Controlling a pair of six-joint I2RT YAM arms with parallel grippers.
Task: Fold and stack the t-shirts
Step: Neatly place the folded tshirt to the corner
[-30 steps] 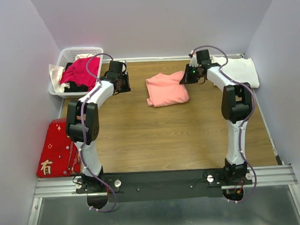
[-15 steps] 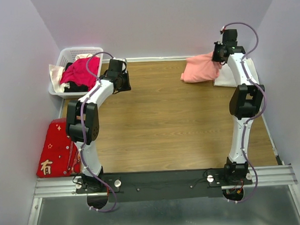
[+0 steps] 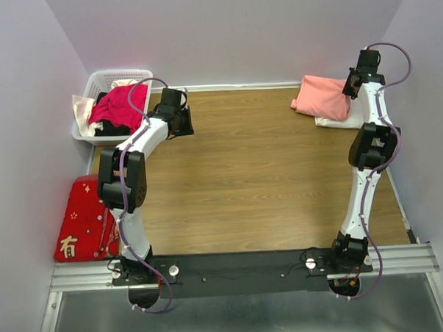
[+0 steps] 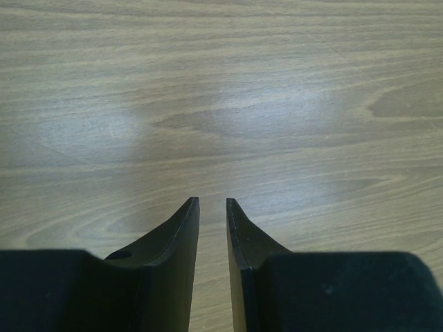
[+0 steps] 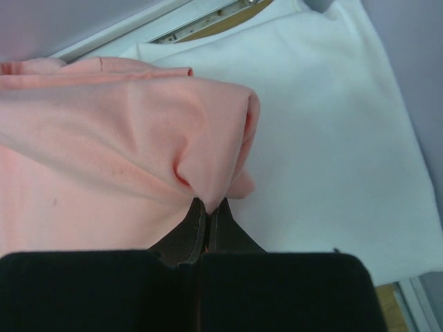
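Pink tee over white tee, far-right corner | stacking step | right end effector pinching its edge | left end effector barely open, empty | next, I'd guess: square up, let go

**Wood-Grain Surface Boxed In by Pale Walls**

The surface is light brown wood-grain board, with soft patches of glare. Plain lilac-white walls rise from its far, left and right edges. A metal rail runs along the near edge.
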